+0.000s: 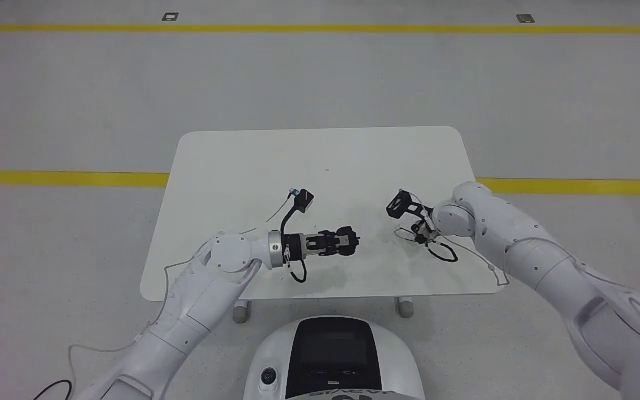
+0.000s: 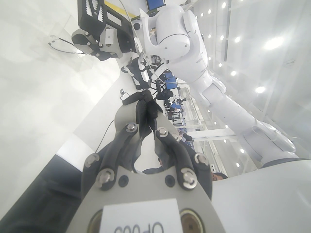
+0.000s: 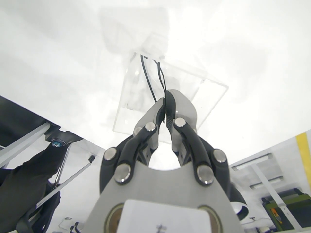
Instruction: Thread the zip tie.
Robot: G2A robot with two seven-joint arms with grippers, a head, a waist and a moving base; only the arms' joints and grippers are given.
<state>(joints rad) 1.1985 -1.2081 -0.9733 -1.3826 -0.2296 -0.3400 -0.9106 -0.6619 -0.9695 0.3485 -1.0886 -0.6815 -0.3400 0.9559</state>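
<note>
Zip tie [image 3: 147,78]: I log it clamped in right gripper [image 3: 166,99], strands running ahead; left gripper [image 2: 145,100], pinched together, sits left.

Both arms wear smooth white shells with rounded joints. The left arm [image 1: 215,275] ends in a silver wrist ring [image 1: 275,250]. A black cable [image 1: 445,252] loops beside the wrist of the right arm [image 1: 530,255]. The left gripper [image 2: 145,103] has a grey metal plate, black linkage bars and a white label [image 2: 139,212] with dark print at its base. The right gripper [image 3: 166,101] is built alike, with round silver screws [image 3: 150,126] and black ribbed pads [image 3: 170,112]. A black camera bracket [image 1: 303,198] sits on each wrist.
</note>
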